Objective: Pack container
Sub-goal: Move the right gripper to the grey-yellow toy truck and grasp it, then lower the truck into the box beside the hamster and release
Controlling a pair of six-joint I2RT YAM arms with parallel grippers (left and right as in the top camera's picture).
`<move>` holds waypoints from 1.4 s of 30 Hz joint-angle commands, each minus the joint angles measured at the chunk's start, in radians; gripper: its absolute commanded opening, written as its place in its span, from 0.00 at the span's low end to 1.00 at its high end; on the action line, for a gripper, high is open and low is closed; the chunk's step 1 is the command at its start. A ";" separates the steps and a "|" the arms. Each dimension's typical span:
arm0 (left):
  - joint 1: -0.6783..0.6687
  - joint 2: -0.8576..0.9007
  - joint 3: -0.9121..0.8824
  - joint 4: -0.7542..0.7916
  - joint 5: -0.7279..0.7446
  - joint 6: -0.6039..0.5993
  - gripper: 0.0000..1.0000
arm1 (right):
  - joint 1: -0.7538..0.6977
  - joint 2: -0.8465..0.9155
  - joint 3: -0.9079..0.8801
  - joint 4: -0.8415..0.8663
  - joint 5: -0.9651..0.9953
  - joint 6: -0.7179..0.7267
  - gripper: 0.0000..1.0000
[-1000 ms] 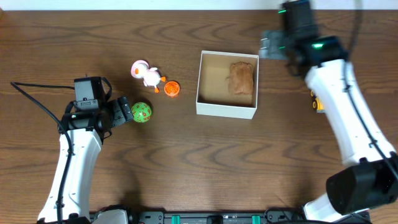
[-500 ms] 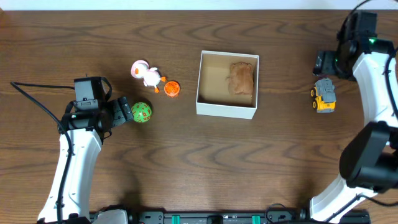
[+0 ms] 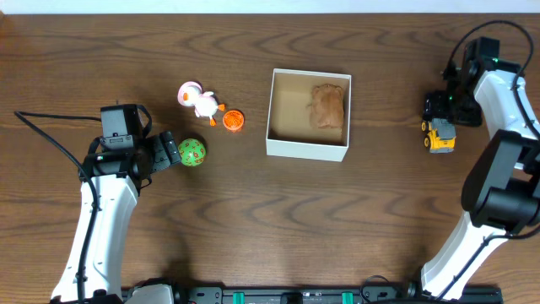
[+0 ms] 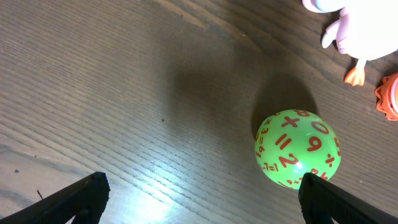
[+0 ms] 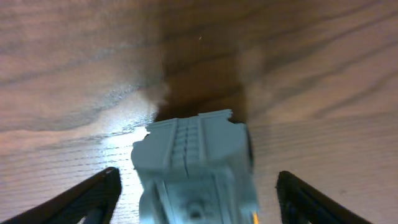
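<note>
The container (image 3: 306,149) is a shallow square cardboard box with white outer walls and a plain brown inside, open at the top; it stands on the dark wooden surface (image 3: 270,228) a little toward 1 o'clock from the middle. A brown plush toy (image 3: 327,107) lies in its 3 o'clock half. No writing shows on the box. Toward 9 o'clock from it sit an orange round toy (image 3: 234,120), a pink-and-white duck (image 3: 199,100) and a green ball (image 3: 191,152) printed in red with digits such as 9, 0 and 2 and with plus and equals signs. The left hand (image 3: 169,152) hovers above the surface just at 9 o'clock of the ball, fingers spread wide with nothing held; the ball is close by one fingertip. Far at 3 o'clock a grey-and-yellow toy truck (image 3: 440,133) stands on the wood. The right hand (image 3: 440,110) is over it, fingers apart on either side of the truck's grey body, not closed on it.
</note>
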 commanded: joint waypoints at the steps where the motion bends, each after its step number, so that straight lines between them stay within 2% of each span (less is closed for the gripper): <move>1: 0.005 0.004 0.020 -0.003 -0.002 -0.005 0.98 | 0.000 0.039 -0.007 -0.006 -0.029 -0.011 0.75; 4: 0.005 0.004 0.020 -0.003 -0.002 -0.005 0.98 | -0.002 0.050 -0.007 -0.009 -0.028 0.006 0.66; 11: 0.005 0.004 0.020 -0.003 -0.002 -0.005 0.98 | -0.002 0.049 -0.006 -0.005 -0.025 0.013 0.62; 15: 0.005 0.004 0.020 -0.003 -0.002 -0.005 0.98 | 0.000 0.039 0.004 -0.007 -0.025 0.013 0.53; 23: 0.005 0.004 0.020 -0.003 -0.002 -0.005 0.98 | 0.053 -0.064 0.015 -0.007 -0.026 0.013 0.49; 29: 0.005 0.004 0.020 -0.003 -0.002 -0.005 0.98 | 0.154 -0.186 0.016 0.004 -0.030 0.013 0.46; 33: 0.005 0.004 0.020 -0.003 -0.002 -0.005 0.98 | 0.259 -0.267 0.016 0.004 -0.038 0.013 0.33; 36: 0.005 0.004 0.020 -0.003 -0.002 -0.005 0.98 | 0.353 -0.334 0.016 0.022 -0.038 0.013 0.30; 40: 0.005 0.004 0.020 -0.003 -0.002 -0.005 0.98 | 0.486 -0.422 0.016 0.098 -0.038 0.000 0.17; 42: 0.005 0.004 0.020 -0.003 -0.002 -0.005 0.98 | 0.558 -0.451 0.016 0.147 -0.038 -0.044 0.08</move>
